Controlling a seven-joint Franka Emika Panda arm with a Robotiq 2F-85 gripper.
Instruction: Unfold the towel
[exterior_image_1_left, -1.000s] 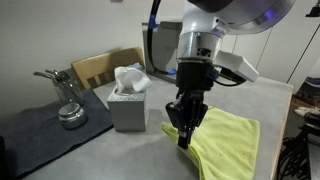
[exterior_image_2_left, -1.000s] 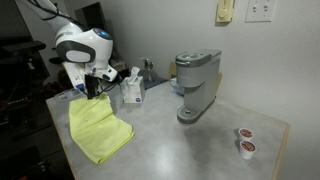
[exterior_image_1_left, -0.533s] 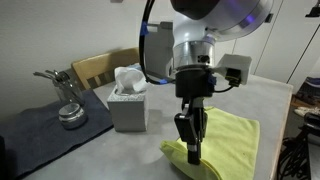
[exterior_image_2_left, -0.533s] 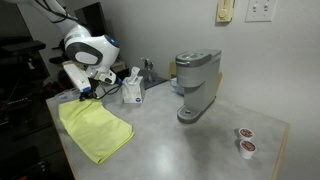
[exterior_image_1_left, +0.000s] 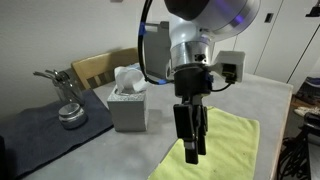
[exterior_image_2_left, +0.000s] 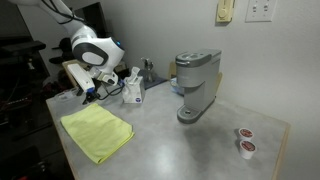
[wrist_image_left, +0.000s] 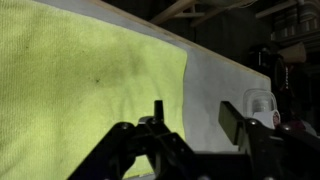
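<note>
The lime yellow-green towel lies spread flat on the grey table, a wide rectangle in both exterior views. My gripper hangs just above the towel's edge on the tissue-box side, fingers pointing down. In the wrist view the towel fills the left part and its straight edge runs under the gripper. The jaws stand apart with nothing between them; one finger is over the cloth, the other over bare table. In an exterior view the gripper is clear of the cloth.
A grey tissue box stands beside the towel, with a dark mat and a metal piece beyond it. A coffee maker and two pods sit farther along the table. A wooden chair back is behind.
The gripper dragged the towel's upper layer across, then opened and let it go. The towel went from folded and bunched to lying flat and wider.
</note>
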